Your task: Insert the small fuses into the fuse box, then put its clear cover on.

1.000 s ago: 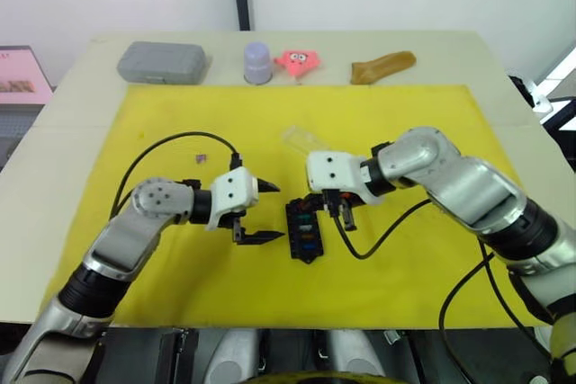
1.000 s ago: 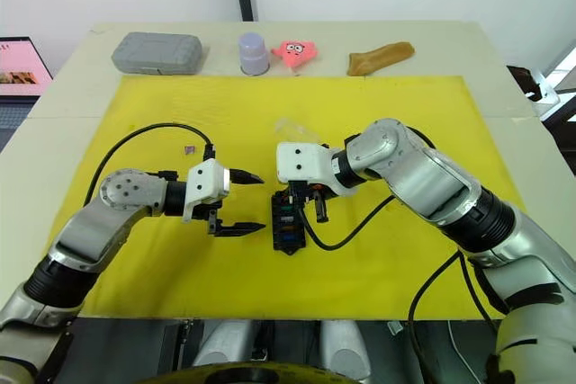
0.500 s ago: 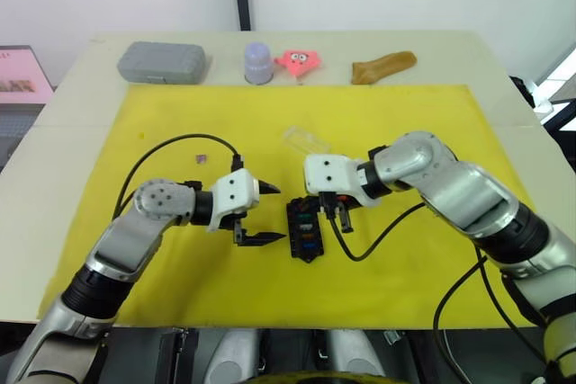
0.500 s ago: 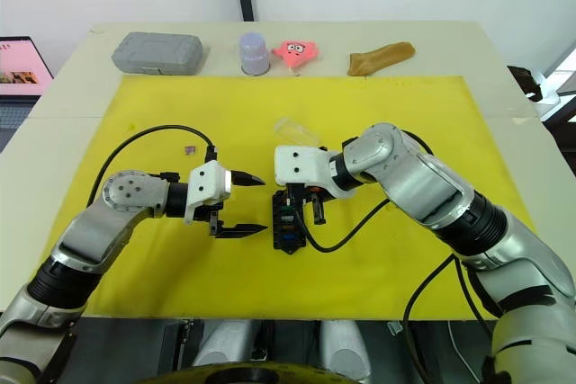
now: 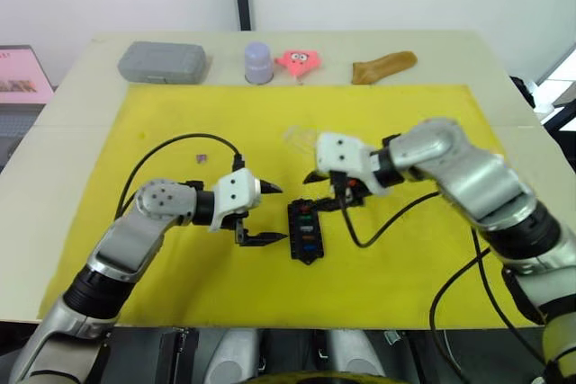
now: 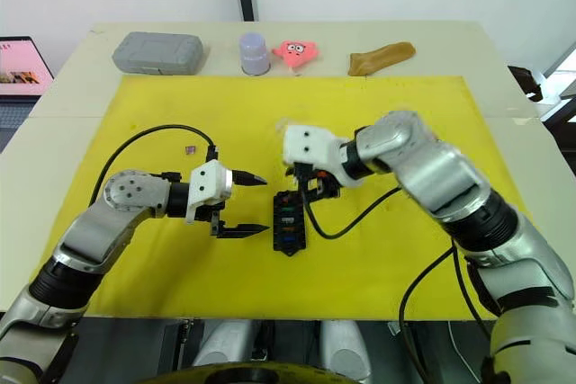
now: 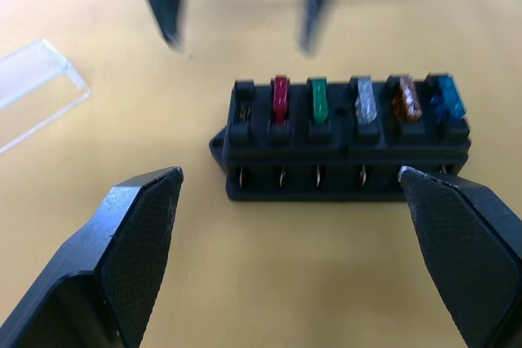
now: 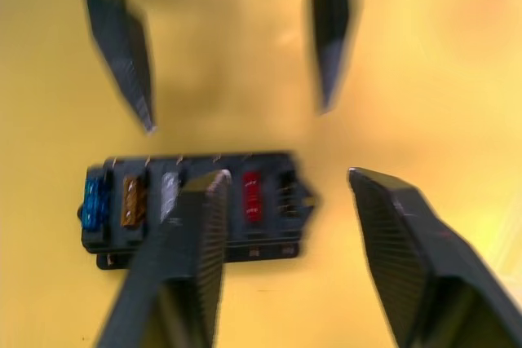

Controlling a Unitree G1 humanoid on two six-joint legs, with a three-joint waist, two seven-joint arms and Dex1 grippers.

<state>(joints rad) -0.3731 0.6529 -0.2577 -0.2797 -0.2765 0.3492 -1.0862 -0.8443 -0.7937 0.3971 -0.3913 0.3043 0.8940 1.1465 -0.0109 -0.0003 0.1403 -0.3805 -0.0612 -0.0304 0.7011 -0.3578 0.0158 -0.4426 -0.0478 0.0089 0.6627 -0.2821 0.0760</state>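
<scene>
From the head camera, the fuse box [image 5: 303, 230] lies mid-mat on the yellow mat [image 5: 180, 123], the left gripper [image 5: 262, 214] beside it with fingers spread, the right gripper [image 5: 337, 198] hovering just above its far end, fingers apart and empty. The clear cover [image 5: 301, 138] waits behind, and one purple fuse [image 5: 200, 158] sits well apart to the left. The left wrist camera shows five fuses [image 7: 359, 102] seated and one end slot vacant. The right wrist camera looks down on the same row, probably ahead of fetching that last fuse. No writing is legible.
</scene>
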